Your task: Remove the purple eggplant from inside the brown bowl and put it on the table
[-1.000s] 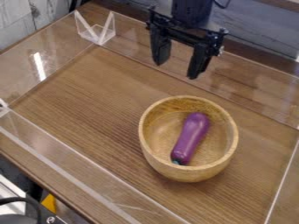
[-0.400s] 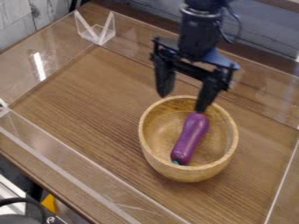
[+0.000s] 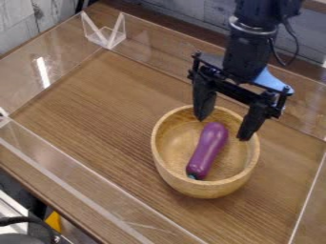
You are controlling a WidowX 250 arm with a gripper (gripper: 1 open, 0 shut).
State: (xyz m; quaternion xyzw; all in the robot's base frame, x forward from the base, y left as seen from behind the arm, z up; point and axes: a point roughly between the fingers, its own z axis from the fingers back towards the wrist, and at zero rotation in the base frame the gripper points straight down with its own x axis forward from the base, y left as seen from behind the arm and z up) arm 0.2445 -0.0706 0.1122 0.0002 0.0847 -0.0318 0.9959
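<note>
— Inside the round light-brown wooden bowl (image 3: 205, 150) on the wood-grain tabletop (image 3: 102, 105), what lies?
— The glossy purple eggplant (image 3: 208, 150); spread wide above, the black tool (image 3: 228, 112) hides the far rim.

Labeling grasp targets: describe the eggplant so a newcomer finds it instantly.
On the wood-grain table sits a round light-brown wooden bowl, right of center. Inside it lies the purple eggplant, under the open black pincer. It is the only glossy purple thing there.
</note>
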